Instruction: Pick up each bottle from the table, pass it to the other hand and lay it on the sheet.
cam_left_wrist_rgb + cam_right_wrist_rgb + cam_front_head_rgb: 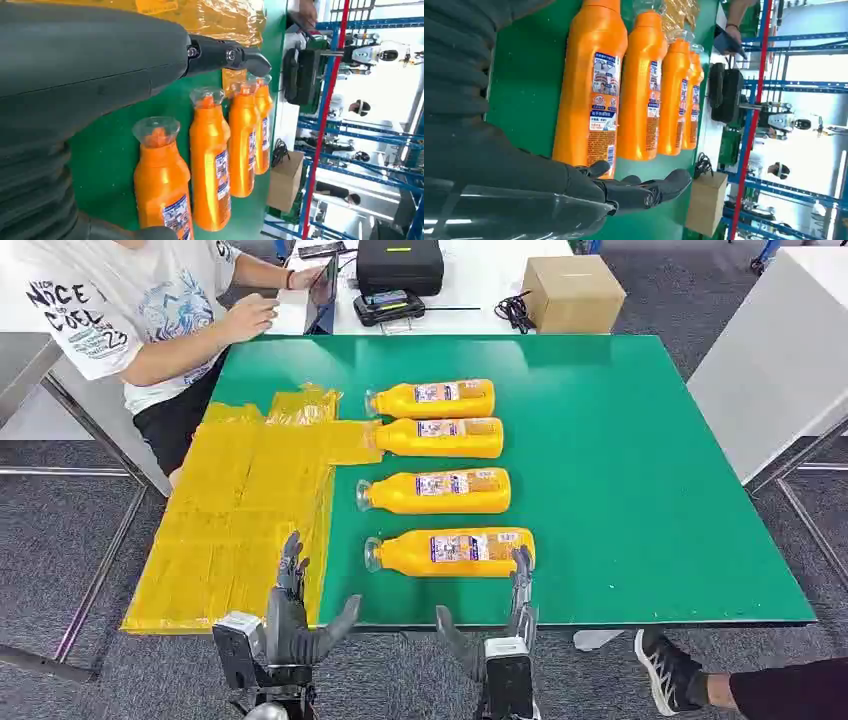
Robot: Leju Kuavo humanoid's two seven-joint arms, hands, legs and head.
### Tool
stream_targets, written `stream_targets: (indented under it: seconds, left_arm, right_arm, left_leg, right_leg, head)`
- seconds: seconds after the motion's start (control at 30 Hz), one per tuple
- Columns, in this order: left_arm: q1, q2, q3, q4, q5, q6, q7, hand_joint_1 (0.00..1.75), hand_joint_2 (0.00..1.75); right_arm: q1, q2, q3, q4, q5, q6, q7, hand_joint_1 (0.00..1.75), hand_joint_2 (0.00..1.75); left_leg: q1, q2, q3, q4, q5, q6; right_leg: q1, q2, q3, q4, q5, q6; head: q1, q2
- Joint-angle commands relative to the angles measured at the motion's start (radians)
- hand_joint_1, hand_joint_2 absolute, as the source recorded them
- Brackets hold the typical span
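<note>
The bottles [440, 490] in front of me look like smooth, glossy orange plastic with clear caps and shiny printed paper labels. The sheet [235, 510] at left of the head view is crinkled yellow film, shiny where it catches light. The worktop [640, 470] is matt green. My left hand [292, 615] and right hand [505, 625] look like matt grey-black plastic. The box [573, 292], upper centre, is plain brown cardboard.
</note>
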Motion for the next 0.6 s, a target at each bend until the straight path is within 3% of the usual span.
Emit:
stream_targets:
  seconds: [0.03,0.6]
  left_arm:
    - [-0.011,-0.002,-0.003,0.045,0.005,0.001,0.006,0.00,1.75]
    - [-0.012,0.004,-0.012,0.040,-0.022,-0.001,-0.007,0.00,1.75]
  right_arm:
    - [-0.022,-0.020,0.014,0.051,-0.003,-0.006,0.005,0.00,1.75]
    - [-0.024,-0.029,0.025,0.044,0.021,-0.003,0.015,0.00,1.75]
  left_leg:
    - [0.002,0.001,0.006,0.000,-0.003,-0.002]
    - [0.001,0.001,0.003,-0.001,-0.001,-0.001]
  right_leg:
    - [0.002,0.001,0.006,-0.001,-0.002,-0.003]
    - [0.001,0.001,0.003,-0.002,0.000,-0.002]
  head:
    - [0.000,0.000]
    - [0.000,0.000]
